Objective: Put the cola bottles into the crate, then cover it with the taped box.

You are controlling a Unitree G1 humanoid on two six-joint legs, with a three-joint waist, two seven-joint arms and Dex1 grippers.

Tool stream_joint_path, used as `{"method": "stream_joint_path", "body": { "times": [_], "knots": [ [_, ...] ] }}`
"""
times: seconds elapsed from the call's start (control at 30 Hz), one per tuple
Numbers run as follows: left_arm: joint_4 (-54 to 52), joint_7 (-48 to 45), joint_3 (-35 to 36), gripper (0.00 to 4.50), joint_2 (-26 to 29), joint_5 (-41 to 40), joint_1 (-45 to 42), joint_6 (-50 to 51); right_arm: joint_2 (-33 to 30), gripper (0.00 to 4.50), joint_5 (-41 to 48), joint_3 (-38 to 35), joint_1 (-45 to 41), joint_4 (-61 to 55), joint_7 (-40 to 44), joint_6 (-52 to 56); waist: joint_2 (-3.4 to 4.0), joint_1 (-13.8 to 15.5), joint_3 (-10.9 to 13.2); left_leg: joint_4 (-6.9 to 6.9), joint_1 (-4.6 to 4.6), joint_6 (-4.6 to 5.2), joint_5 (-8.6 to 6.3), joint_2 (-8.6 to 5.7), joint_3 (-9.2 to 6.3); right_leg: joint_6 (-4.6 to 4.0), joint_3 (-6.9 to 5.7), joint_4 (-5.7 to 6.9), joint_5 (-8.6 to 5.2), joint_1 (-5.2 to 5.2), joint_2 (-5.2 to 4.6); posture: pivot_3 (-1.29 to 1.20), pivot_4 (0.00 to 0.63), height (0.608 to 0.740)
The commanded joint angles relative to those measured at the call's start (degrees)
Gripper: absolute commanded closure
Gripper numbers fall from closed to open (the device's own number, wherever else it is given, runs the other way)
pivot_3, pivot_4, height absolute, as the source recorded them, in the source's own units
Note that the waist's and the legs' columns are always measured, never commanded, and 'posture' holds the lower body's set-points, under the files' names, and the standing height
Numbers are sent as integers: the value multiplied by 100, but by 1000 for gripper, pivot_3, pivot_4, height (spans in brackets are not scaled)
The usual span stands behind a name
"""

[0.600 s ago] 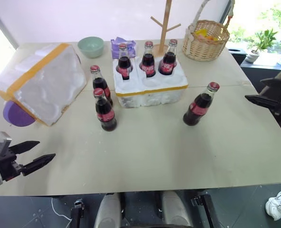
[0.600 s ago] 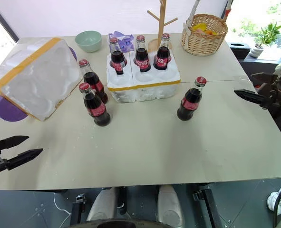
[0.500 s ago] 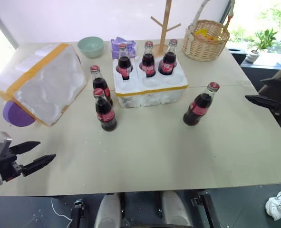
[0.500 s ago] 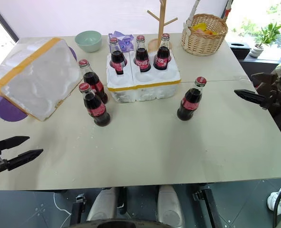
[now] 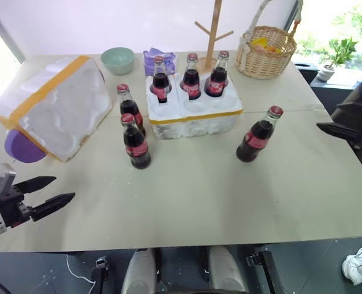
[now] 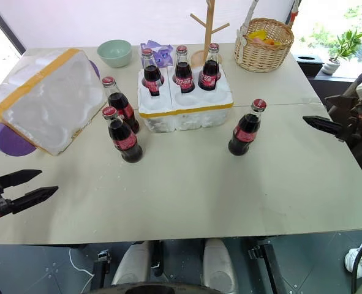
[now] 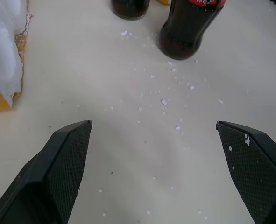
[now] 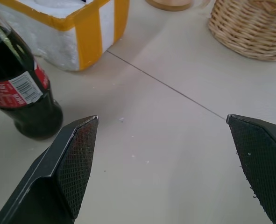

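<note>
— What are the fingers doing?
— The left gripper [image 5: 51,192] hangs at the near left edge of the table [image 5: 193,196], its two black fingers spread wide with nothing between them. The right gripper [image 6: 318,124] sits at the far right edge, fingers likewise parted and empty.

— What lies closest to each?
— Beyond the left one, two cola bottles [image 5: 135,142] stand on the table just left of the crate [image 5: 194,108], one behind the other. Toward the right one, a single bottle [image 5: 258,135] stands alone, near the crate's right corner but apart from it.

— And the crate itself?
— It sits mid-table with three bottles [image 5: 191,77] upright in its far row; the near wells are open.

— The taped box?
— The taped box [image 5: 55,105] rests tilted at far left, partly over a purple plate [image 5: 20,147]. A green bowl [image 5: 117,60], wooden stand [image 5: 212,30] and wicker basket [image 5: 266,52] line the far side.
</note>
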Motion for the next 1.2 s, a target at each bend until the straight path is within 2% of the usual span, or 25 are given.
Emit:
{"method": "stream_joint_path", "body": {
  "times": [0.03,0.2,0.3,0.4,0.57,0.73,0.97,1.2],
  "knots": [
    [-62,-75,-73,43,241,-16,-303,-151,-359,0,151,-20,-507,-28,366,320,2,-1,1,1,0,0,0,0,0,0,0,2,0,0,0,0,150,740],
    [411,-455,-522,43,944,-318,-1515,24,-651,0,409,344,-1637,-493,1185,1140,16,7,8,4,1,-1,0,1,-2,0,0,12,0,-4,2,0,150,740],
    [670,-703,-1336,43,1209,-385,-2484,74,-529,0,687,525,-2205,-964,1367,1780,17,5,8,0,1,-1,0,2,-3,0,0,11,-1,-4,5,0,150,740],
    [823,-982,-2254,43,1204,-241,-3303,24,-359,0,919,710,-2406,-1565,1395,2319,16,0,8,-3,1,-1,0,2,0,3,0,10,0,-2,6,0,150,740],
    [1341,-1302,-3496,43,846,278,-4310,-274,-88,0,1140,856,-2357,-2405,1228,2686,16,37,9,4,1,0,2,1,3,22,0,29,11,-5,9,0,150,740],
    [1963,-1290,-4082,43,331,809,-4924,-662,137,0,1400,735,-2370,-2863,859,3023,12,46,10,17,1,0,3,2,-2,25,1,54,12,-7,13,0,150,740],
    [2395,-1053,-4393,43,-325,1326,-5173,-1114,170,0,1898,552,-2214,-3558,577,3476,11,51,10,23,1,1,3,2,-9,27,2,72,13,-9,14,0,150,740],
    [2828,-695,-4514,43,-970,1755,-5347,-1476,260,0,2126,533,-2168,-3765,285,3575,9,53,9,35,1,1,3,1,-12,27,2,76,13,-4,14,0,150,740]
  ]
}}
